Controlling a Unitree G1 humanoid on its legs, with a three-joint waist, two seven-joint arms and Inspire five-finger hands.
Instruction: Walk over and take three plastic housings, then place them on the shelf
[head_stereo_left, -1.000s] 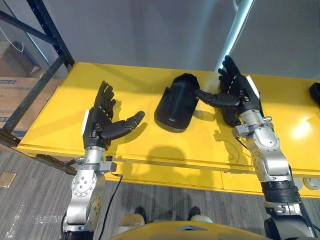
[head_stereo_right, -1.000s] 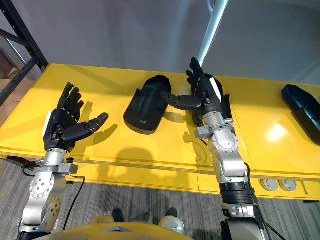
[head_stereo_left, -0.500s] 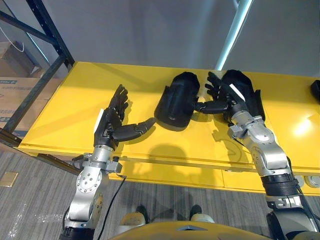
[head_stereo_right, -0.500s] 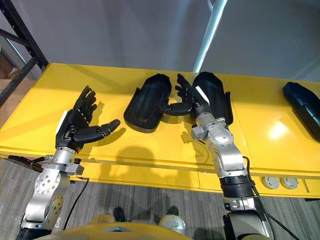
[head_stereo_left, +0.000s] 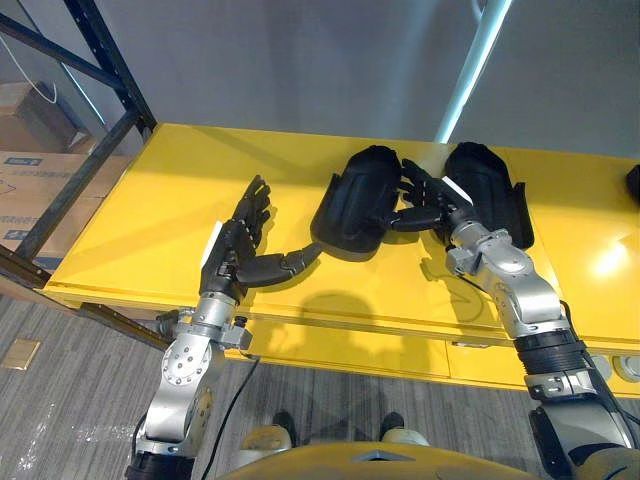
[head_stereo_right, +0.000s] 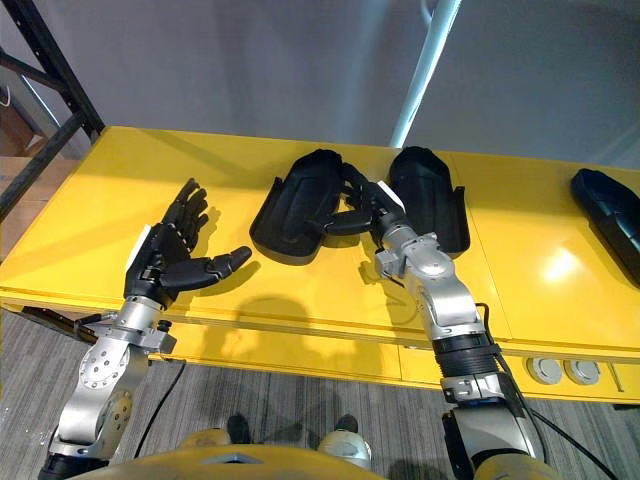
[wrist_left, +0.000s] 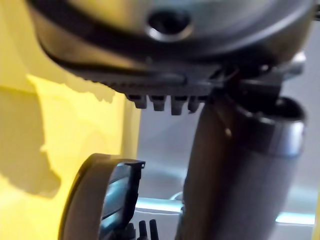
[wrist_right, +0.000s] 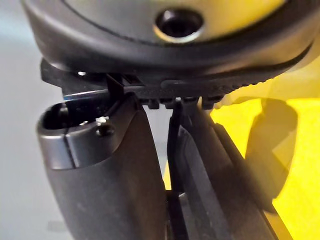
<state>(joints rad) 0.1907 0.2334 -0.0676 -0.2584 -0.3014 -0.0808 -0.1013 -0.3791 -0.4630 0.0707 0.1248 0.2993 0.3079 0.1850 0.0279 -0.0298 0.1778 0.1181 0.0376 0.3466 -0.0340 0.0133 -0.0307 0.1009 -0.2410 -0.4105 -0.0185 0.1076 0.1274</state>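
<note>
Two black plastic housings lie on the yellow table (head_stereo_left: 170, 190): one in the middle (head_stereo_left: 352, 205), a second (head_stereo_left: 487, 190) just to its right. A third housing (head_stereo_right: 606, 205) lies at the table's far right. My right hand (head_stereo_left: 442, 206) sits between the first two, fingers straight against the middle housing's right rim. In the right wrist view that rim (wrist_right: 175, 145) stands between the thumb (wrist_right: 105, 175) and the fingers (wrist_right: 220, 170). My left hand (head_stereo_left: 232, 250) is open on the table, its thumb tip close to that housing's lower left edge (wrist_left: 97, 200).
A black metal rack (head_stereo_left: 110, 80) stands at the table's left end, with cardboard boxes (head_stereo_left: 30, 180) behind it. A pale blue pole (head_stereo_left: 470, 70) rises behind the housings. The table's front edge runs just before both wrists.
Both hands have closed in on the middle housing. The right hand came down and left to the rim; the left hand slid right and forward.
</note>
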